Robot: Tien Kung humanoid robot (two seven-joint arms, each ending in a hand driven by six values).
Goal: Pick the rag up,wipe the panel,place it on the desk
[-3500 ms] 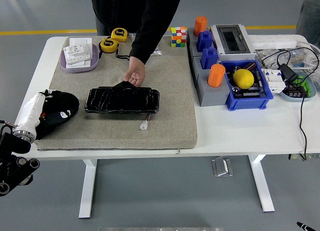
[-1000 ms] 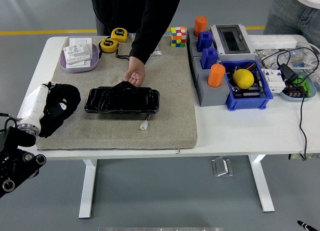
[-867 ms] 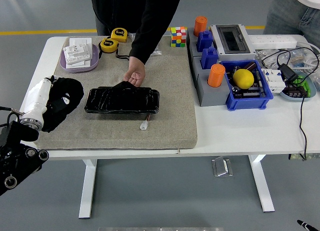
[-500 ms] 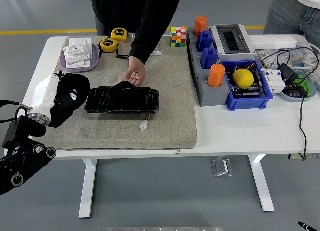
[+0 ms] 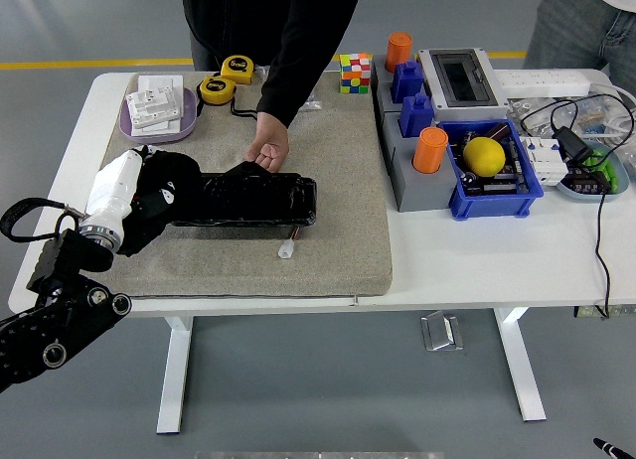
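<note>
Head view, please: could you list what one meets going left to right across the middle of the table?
Left hand with the black rag → black panel → orange cylinder → yellow ball in the blue bin → black cable.

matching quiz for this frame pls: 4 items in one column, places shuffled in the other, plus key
Items:
1. rag
2. yellow ball
3. Rubik's cube
4. person's hand

Places:
A. inside the blue bin
B. on the far edge of the black panel
C. at the panel's left end, under the left robot hand
D. at the table's far side, on the grey mat's far right corner

Pairs: 1-C, 2-A, 3-D, 4-B
</note>
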